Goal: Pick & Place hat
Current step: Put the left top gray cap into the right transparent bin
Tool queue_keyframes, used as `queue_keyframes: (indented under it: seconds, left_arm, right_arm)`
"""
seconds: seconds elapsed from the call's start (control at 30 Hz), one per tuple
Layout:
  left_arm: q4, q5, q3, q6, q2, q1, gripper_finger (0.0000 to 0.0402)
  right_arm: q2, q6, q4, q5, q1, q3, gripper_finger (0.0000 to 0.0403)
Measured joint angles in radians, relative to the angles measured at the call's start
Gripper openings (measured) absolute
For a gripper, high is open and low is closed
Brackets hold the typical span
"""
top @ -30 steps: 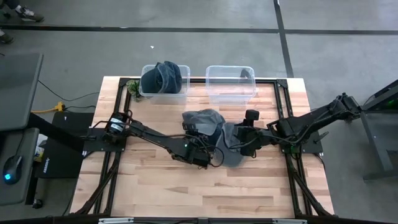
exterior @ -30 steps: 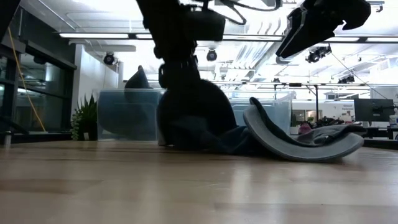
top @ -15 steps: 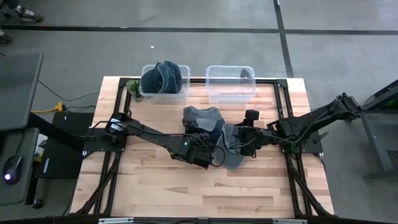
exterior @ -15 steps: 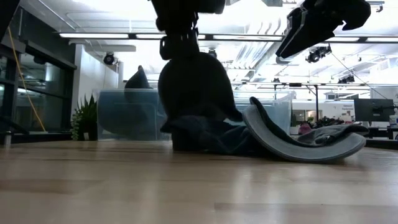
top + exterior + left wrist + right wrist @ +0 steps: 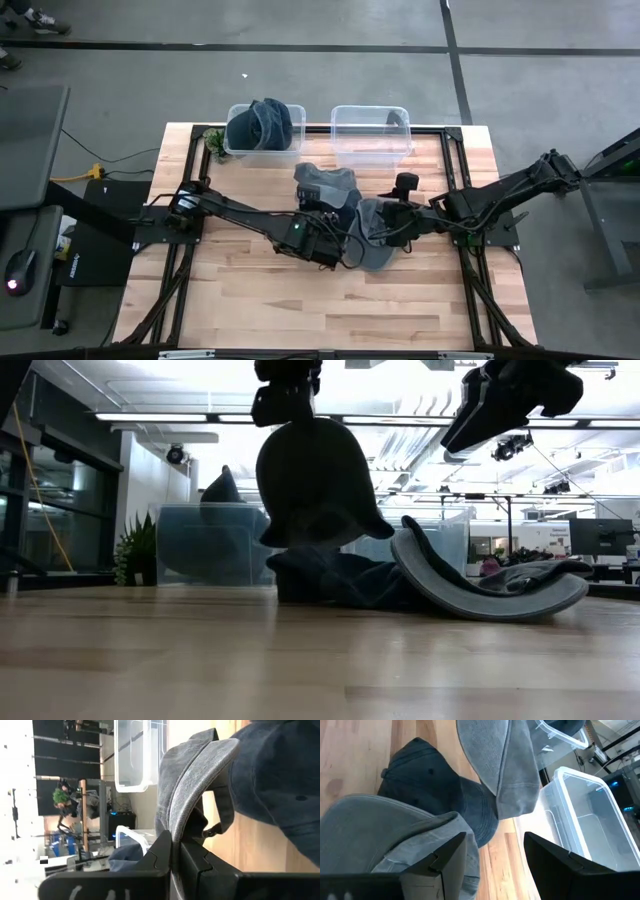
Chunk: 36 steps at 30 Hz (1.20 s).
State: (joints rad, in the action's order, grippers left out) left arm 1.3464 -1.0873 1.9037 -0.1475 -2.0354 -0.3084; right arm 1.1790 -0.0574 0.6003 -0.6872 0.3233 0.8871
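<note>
My left gripper (image 5: 322,232) is shut on a light grey cap (image 5: 326,186), which hangs bell-shaped above the table in the low view (image 5: 318,480). A dark blue cap (image 5: 330,578) lies on the table below it. A second grey cap (image 5: 376,245) lies at its right, its curved brim (image 5: 480,588) on the wood. My right gripper (image 5: 495,855) is open and hovers over that second cap (image 5: 380,830) without touching it; it also shows in the low view (image 5: 500,400). My left gripper pinches a fold of the light grey cap's cloth (image 5: 176,827) between its two fingers, several layers together, beside the cap's rear strap (image 5: 220,815). The cap hangs below the fingers (image 5: 285,390), its open rim downward, lifted clear of the table and of the dark blue cap.
Two clear plastic bins stand at the table's far edge: the left bin (image 5: 262,150) holds a dark hat (image 5: 262,122), and the right bin (image 5: 370,135) has a small dark thing in one corner. A small plant (image 5: 214,143) stands beside the left bin.
My left gripper has gone up and a little toward the far edge with the light grey cap. The cap, which rested on the dark blue cap, now hangs clear above it. The other two caps have stayed in place.
</note>
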Motion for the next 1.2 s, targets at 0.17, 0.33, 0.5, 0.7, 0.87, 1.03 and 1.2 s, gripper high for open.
queue_keyframes:
  seconds: [0.17,0.33,0.5,0.7,0.87,1.03,1.2]
  left_arm:
    - [-0.001,0.003,0.026,0.085,0.000,0.000,0.0005]
    - [-0.004,-0.003,0.056,0.116,0.000,0.000,0.0005]
    - [-0.004,-0.014,0.085,0.118,0.000,0.000,0.0005]
    - [-0.004,-0.031,0.117,0.146,0.000,0.001,0.0005]
    - [-0.003,-0.056,0.133,0.169,0.001,0.001,0.0005]
    - [0.016,-0.077,0.133,0.174,0.002,0.008,0.0005]
    - [0.017,-0.077,0.133,0.174,0.002,0.025,0.0005]
  right_arm:
    - [0.000,0.021,0.000,0.001,0.000,0.000,0.0193]
    - [0.000,0.060,-0.077,0.013,0.000,0.000,0.0193]
    - [0.000,0.153,-0.193,0.017,0.000,0.000,0.0193]
    - [0.000,0.229,-0.236,-0.040,-0.003,0.000,0.0194]
    - [0.000,0.278,-0.241,-0.097,-0.012,0.000,0.0219]
    - [0.000,0.311,-0.243,-0.066,-0.064,0.000,0.0263]
    - [0.000,0.409,-0.249,-0.010,-0.096,0.000,0.0285]
